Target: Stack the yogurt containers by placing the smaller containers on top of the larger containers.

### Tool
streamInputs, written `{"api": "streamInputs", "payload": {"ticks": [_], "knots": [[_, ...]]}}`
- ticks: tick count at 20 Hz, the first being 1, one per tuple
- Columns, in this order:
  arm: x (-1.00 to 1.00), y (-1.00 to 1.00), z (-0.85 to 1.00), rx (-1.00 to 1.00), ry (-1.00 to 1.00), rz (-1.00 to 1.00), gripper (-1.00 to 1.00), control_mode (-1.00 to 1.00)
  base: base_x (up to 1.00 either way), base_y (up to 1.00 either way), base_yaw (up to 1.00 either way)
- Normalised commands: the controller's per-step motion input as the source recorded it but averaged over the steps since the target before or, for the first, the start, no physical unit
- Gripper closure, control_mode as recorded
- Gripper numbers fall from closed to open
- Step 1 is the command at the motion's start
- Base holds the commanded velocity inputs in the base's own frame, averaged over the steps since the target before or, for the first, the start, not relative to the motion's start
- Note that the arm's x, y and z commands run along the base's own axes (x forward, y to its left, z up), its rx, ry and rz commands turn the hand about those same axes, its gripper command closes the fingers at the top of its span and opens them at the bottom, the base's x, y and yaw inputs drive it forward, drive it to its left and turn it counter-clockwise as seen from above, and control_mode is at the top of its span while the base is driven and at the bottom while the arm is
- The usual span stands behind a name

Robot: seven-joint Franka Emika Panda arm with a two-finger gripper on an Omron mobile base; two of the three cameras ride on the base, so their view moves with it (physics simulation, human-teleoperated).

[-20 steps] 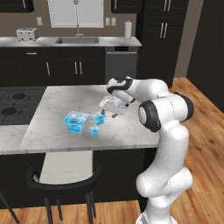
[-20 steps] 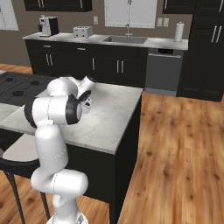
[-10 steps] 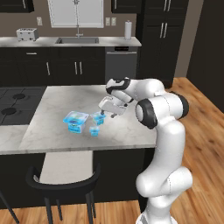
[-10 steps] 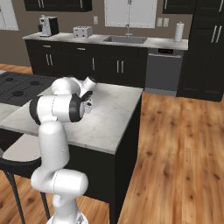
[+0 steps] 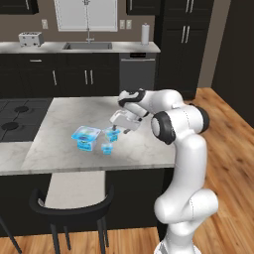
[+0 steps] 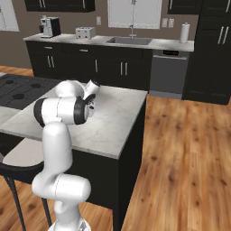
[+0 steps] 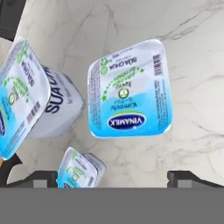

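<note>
gripper (image 5: 115,128) hangs over the middle cup (image 7: 130,89) — jaws spread wide, likely to straddle its lid — big cup (image 5: 86,135) beside.

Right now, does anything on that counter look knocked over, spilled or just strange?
Nothing stands out. Three yogurt cups, large, medium and tiny, stand upright and apart on the marble counter, lids sealed, no spill. The open gripper hovers over the medium cup.
</note>
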Motion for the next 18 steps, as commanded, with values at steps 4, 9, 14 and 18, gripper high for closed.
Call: {"api": "streamInputs", "payload": {"ticks": [4,9,14,18], "knots": [[0.13,0.06,-0.07,0.01,0.00,0.00,-1.00,-1.00,0.00,0.00,0.00],[0.17,0.00,-0.07,0.02,0.00,0.00,-1.00,-1.00,0.00,0.00,0.00],[0.13,0.00,-0.07,0.02,0.00,0.00,-1.00,-1.00,0.00,0.00,0.00],[0.10,0.00,-0.11,0.00,0.00,0.00,-1.00,-1.00,0.00,0.00,0.00]]}}
